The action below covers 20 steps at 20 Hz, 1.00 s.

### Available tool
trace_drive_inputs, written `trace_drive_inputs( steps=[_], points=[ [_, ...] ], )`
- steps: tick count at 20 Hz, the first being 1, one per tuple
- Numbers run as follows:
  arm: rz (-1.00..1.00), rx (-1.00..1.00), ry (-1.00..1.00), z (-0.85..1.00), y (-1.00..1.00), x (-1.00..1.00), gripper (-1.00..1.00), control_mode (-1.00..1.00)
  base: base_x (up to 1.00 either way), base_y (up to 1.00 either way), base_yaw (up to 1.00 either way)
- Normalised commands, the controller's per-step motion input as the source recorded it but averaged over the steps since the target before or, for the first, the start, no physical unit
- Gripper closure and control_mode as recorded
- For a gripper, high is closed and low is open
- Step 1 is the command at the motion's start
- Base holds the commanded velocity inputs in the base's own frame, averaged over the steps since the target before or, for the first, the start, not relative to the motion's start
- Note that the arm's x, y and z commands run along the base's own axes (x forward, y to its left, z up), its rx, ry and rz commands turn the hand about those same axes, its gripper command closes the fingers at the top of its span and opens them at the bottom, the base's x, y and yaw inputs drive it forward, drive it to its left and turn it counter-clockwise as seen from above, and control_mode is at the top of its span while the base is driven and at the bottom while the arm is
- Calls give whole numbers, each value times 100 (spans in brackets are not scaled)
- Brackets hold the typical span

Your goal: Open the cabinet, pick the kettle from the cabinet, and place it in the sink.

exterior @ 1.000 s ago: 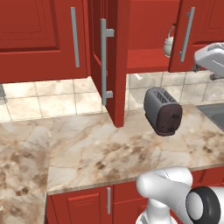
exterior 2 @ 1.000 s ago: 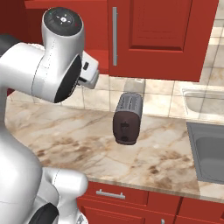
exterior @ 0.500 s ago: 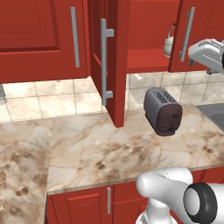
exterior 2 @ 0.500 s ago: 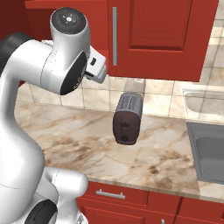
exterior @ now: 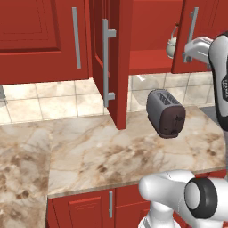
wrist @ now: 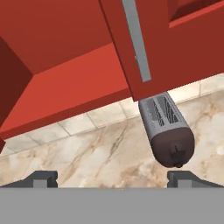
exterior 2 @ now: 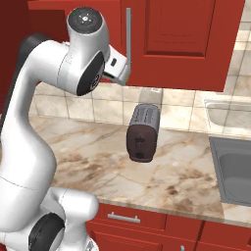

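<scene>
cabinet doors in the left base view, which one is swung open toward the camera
The cabinet door with the long grey bar handle at centre stands edge-on over the counter, baring the shelf and kettle. The door to its left is flat shut.

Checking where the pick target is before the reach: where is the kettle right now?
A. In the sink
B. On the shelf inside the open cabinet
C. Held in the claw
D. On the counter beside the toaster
B: in the left base view the kettle stands on the red shelf of the open cabinet, above the toaster.
</scene>
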Motion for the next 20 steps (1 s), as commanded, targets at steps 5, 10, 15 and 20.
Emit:
trace_drive_inputs(
  steps=[5, 10, 15, 20],
  points=[
    [-1, -1, -2, 7, -26, 41, -100, -100, 0, 0, 0],
    [0, 0, -8, 6, -24, 40, -100, -100, 0, 0, 0],
    [-2, -2, -9, 1, -20, 38, -100, -100, 0, 0, 0],
    [-6, 0, -4, 0, -9, 44, -100, -100, 0, 0, 0]
  ],
)
